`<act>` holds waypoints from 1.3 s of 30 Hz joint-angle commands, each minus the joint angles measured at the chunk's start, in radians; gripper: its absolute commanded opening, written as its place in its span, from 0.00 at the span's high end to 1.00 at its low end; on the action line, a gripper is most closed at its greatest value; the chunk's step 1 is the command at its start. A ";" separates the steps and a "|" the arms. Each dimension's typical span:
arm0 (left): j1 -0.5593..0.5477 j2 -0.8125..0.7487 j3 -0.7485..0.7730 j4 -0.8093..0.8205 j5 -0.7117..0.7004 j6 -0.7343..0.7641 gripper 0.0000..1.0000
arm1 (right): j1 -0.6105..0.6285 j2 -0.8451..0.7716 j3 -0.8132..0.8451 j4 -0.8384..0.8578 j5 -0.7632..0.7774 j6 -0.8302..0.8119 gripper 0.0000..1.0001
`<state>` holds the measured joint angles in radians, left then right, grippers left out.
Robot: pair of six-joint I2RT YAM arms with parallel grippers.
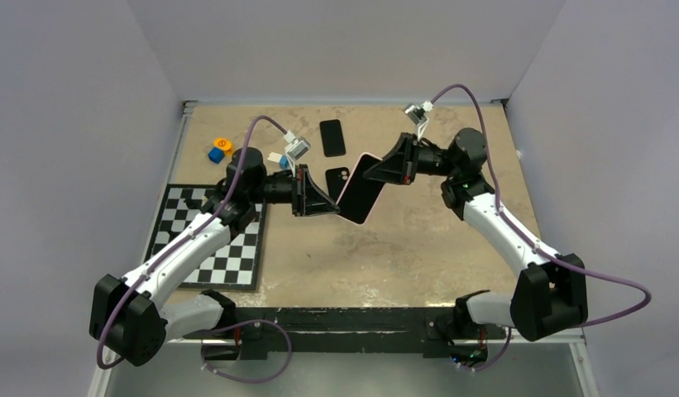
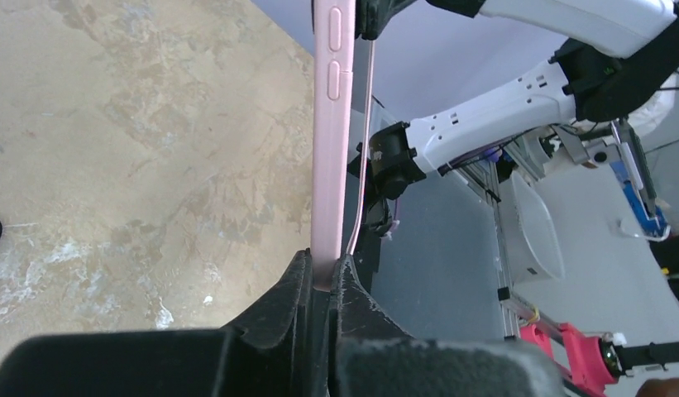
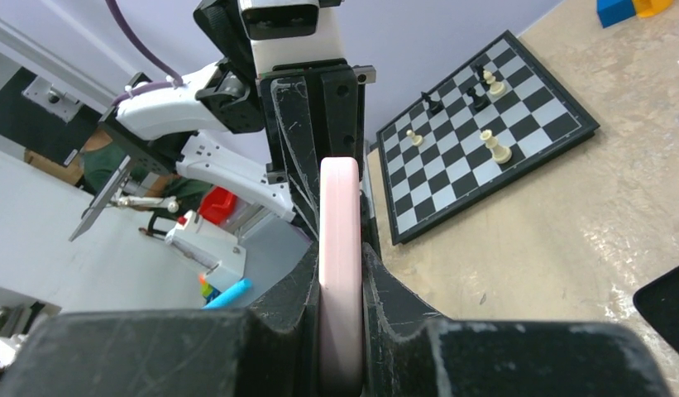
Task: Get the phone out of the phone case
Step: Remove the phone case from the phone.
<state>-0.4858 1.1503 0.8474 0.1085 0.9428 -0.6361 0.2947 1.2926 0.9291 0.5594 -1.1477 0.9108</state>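
- At 8 o'clock on the table, chessboard (image 1: pixel 212 240) carrying a few pieces.
- Clenched left gripper (image 2: pixel 323 273), pinching one end of the pink phone case (image 2: pixel 329 149), side buttons showing along its edge.
- Held tilted in the air near table centre, dark phone (image 1: pixel 365 194) seated inside.
- At 1 o'clock from there, right gripper (image 3: pixel 340 248) clamped on the case's opposite end.

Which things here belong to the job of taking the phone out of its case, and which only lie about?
For the job: phone, pink phone case, left end effector, right end effector; both are shut on the case.

Lying about: black phone, second black phone, chessboard, blue block, orange piece.
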 commanded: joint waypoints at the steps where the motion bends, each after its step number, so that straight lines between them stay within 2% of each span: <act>1: -0.010 -0.028 0.021 0.045 0.168 0.173 1.00 | 0.004 -0.023 0.043 0.063 -0.028 0.055 1.00; 5: -0.012 -0.055 0.009 0.070 0.244 0.308 1.00 | 0.015 0.011 0.067 0.108 -0.042 0.145 1.00; 9: -0.014 -0.046 0.000 0.193 0.303 0.312 1.00 | 0.024 0.049 0.057 0.296 -0.032 0.354 1.00; 13: -0.014 -0.010 -0.022 0.425 0.357 0.163 1.00 | 0.025 0.081 0.047 0.487 -0.013 0.530 1.00; 15: -0.014 0.008 -0.065 0.664 0.364 0.029 1.00 | 0.028 0.097 0.049 0.540 -0.003 0.587 1.00; 17: -0.014 0.034 -0.089 0.837 0.367 -0.067 1.00 | 0.029 0.113 0.043 0.582 0.014 0.640 1.00; 20: -0.014 0.077 -0.097 1.021 0.379 -0.159 1.00 | 0.033 0.149 0.028 0.718 0.033 0.766 1.00; 22: -0.014 0.087 -0.097 1.053 0.387 -0.165 1.00 | 0.036 0.175 0.017 0.826 0.049 0.852 1.00; 25: -0.014 0.085 -0.085 0.997 0.385 -0.085 1.00 | 0.041 0.209 0.010 0.926 0.067 0.943 1.00; 28: -0.014 0.051 -0.064 0.805 0.370 0.080 1.00 | 0.046 0.207 0.006 0.915 0.083 0.960 1.00; 29: -0.014 0.028 -0.058 0.687 0.350 0.190 1.00 | 0.049 0.202 0.005 0.904 0.086 0.956 1.00; 33: -0.038 -0.064 0.022 0.012 0.221 0.743 1.00 | 0.064 0.213 0.014 0.933 0.085 0.995 1.00; 35: -0.040 -0.065 0.041 -0.055 0.214 0.790 1.00 | 0.074 0.244 0.017 1.008 0.094 1.055 1.00; 39: -0.040 -0.054 0.034 0.054 0.252 0.708 1.00 | 0.098 0.287 0.022 1.130 0.115 1.148 1.00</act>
<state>-0.5114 1.0840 0.8562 0.1619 1.1816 -0.2138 0.3481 1.5425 0.9291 1.5391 -1.2255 1.7489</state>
